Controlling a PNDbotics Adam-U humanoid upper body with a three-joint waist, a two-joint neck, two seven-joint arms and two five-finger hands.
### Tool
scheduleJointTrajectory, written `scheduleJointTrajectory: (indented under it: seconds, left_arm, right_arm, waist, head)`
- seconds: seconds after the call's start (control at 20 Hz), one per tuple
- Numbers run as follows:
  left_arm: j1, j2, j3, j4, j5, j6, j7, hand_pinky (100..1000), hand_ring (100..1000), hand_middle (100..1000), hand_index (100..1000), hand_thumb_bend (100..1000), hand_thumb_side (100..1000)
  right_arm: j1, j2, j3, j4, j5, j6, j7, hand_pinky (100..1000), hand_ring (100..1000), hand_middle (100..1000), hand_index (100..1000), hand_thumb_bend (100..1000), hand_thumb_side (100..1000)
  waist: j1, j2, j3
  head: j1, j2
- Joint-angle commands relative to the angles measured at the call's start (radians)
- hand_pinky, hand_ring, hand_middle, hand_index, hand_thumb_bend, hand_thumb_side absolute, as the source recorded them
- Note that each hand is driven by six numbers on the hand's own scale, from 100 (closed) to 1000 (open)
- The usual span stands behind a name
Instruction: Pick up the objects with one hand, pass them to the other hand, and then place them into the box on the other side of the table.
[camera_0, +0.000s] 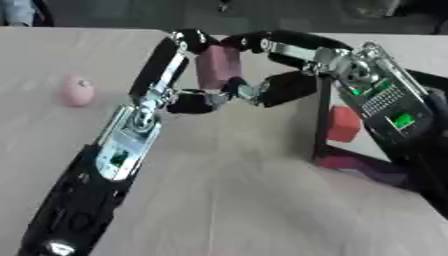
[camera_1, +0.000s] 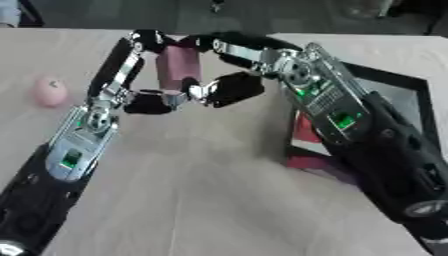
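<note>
Box (camera_0: 325, 150) half hidden behind right robot hand (camera_0: 289, 55)

- A dusty-pink rectangular block (camera_0: 217, 66) stands upright above the middle of the table, off its surface, pinched between the left hand's fingers.
- A small round pink object (camera_0: 77, 90) lies near the table's left edge.
- A black-walled box (camera_1: 423, 95) sits at the right edge, with a red block (camera_0: 343, 123) inside.

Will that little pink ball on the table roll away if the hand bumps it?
Probably. The pink ball looks round and sits free on the flat table, with nothing beside it to stop it. It looks small, so likely light.
</note>
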Motion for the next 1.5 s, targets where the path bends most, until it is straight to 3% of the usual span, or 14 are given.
scheduleJointTrajectory:
  seconds: [0.05,0.4,0.65,1.0,1.5]
  left_arm:
    - [-0.023,0.011,0.017,-0.010,0.014,0.002,0.007,716,595,488,530,100,100]
    - [-0.025,0.013,0.010,-0.019,0.053,-0.095,-0.003,719,600,489,537,100,100]
    - [-0.025,0.014,0.009,-0.013,0.074,-0.142,0.000,711,595,487,540,100,100]
    - [-0.026,0.013,0.009,-0.008,0.107,-0.168,0.011,697,563,471,541,100,100]
    - [-0.026,0.013,0.007,-0.006,0.134,-0.211,-0.011,689,529,448,579,100,100]
  right_arm:
    - [-0.013,-0.008,0.009,-0.033,0.006,-0.006,0.011,1000,1000,904,1000,100,546]
    - [-0.013,0.000,0.021,0.014,0.039,-0.022,0.011,1000,1000,888,1000,100,593]
    - [-0.014,0.003,0.023,0.044,0.080,-0.036,0.002,1000,1000,869,1000,100,564]
    - [-0.014,0.010,0.020,0.074,0.120,-0.089,0.008,1000,1000,862,1000,100,505]
    - [-0.012,0.014,0.020,0.084,0.117,-0.086,-0.006,1000,1000,849,1000,100,540]
  waist:
    - [-0.009,-0.026,-0.001]
    - [-0.011,-0.026,0.000]
    - [-0.012,-0.025,0.000]
    - [-0.010,-0.025,-0.001]
    - [-0.009,-0.026,0.000]
  head:
    - [-0.001,0.006]
    - [-0.006,0.006]
    - [-0.007,0.006]
    - [-0.009,0.006]
    - [-0.013,0.006]
